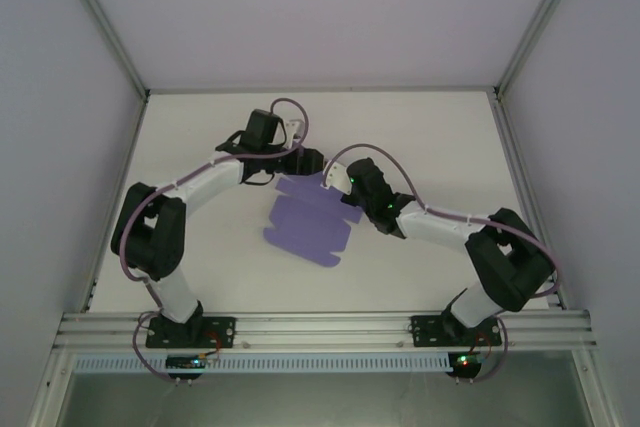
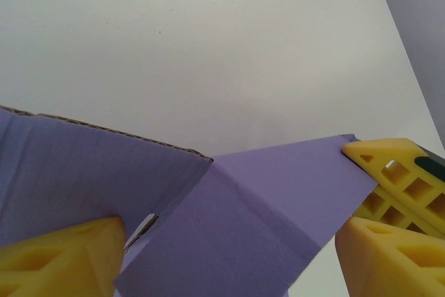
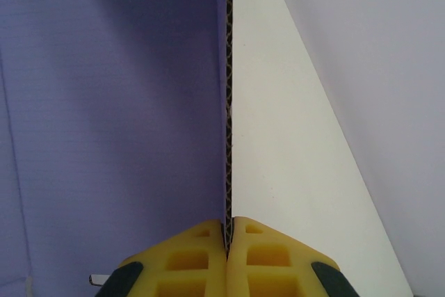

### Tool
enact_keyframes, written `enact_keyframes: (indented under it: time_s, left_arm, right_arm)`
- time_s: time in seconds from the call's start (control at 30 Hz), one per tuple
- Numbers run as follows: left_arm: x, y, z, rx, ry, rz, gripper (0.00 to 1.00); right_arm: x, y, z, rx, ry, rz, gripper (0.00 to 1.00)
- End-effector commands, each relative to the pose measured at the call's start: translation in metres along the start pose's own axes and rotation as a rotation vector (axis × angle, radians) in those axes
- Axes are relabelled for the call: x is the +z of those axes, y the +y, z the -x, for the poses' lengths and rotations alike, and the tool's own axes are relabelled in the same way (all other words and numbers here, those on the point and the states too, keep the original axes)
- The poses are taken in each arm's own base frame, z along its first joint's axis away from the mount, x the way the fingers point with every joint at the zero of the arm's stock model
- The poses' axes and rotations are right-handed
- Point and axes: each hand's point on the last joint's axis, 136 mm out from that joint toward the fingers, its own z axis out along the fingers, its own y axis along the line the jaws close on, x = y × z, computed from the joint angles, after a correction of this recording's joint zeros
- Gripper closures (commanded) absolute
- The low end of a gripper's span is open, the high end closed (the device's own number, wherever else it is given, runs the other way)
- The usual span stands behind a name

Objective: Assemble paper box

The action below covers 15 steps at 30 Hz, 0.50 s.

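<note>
The paper box (image 1: pixel 310 222) is a lavender card sheet, lying mostly flat mid-table with its far flap raised. My right gripper (image 1: pixel 345 187) is at the sheet's far right corner. It is shut (image 3: pixel 228 241) on the corrugated edge of an upright panel (image 3: pixel 111 116). My left gripper (image 1: pixel 305 160) is at the far edge, open. Its yellow fingers (image 2: pixel 62 255) stand wide apart on either side of a folded flap (image 2: pixel 264 213) and do not pinch it. The right gripper's fingers (image 2: pixel 396 179) hold the flap's right corner in the left wrist view.
The white table (image 1: pixel 220 277) lies inside a pale-walled enclosure with aluminium posts (image 1: pixel 100 27). A metal rail (image 1: pixel 320 327) carrying both arm bases runs along the near edge. Cables loop over both arms.
</note>
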Motion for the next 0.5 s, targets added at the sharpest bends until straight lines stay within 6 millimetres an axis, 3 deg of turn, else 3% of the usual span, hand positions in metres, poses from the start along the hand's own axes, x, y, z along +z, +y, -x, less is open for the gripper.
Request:
enact_keyframes:
  time_s: [0.0, 0.23, 0.3, 0.4, 0.47]
  left_arm:
    - [0.005, -0.011, -0.003, 0.009, -0.004, -0.044, 0.21]
    - [-0.022, -0.016, -0.01, 0.043, -0.03, -0.023, 0.12]
    - [-0.036, -0.016, -0.011, 0.053, -0.051, 0.005, 0.0]
    - [-0.059, -0.003, -0.012, 0.05, -0.098, 0.093, 0.0]
    - [-0.075, 0.016, -0.013, 0.024, -0.13, 0.172, 0.0]
  right_arm:
    - [-0.011, -0.001, 0.032, 0.046, -0.126, 0.038, 1.0]
    - [-0.007, -0.017, 0.015, 0.062, -0.061, -0.014, 1.0]
    - [-0.006, -0.02, 0.009, 0.063, -0.041, -0.02, 1.0]
    - [-0.006, -0.025, 0.003, 0.068, -0.022, -0.032, 1.0]
    - [-0.007, -0.027, 0.001, 0.067, -0.012, -0.039, 1.0]
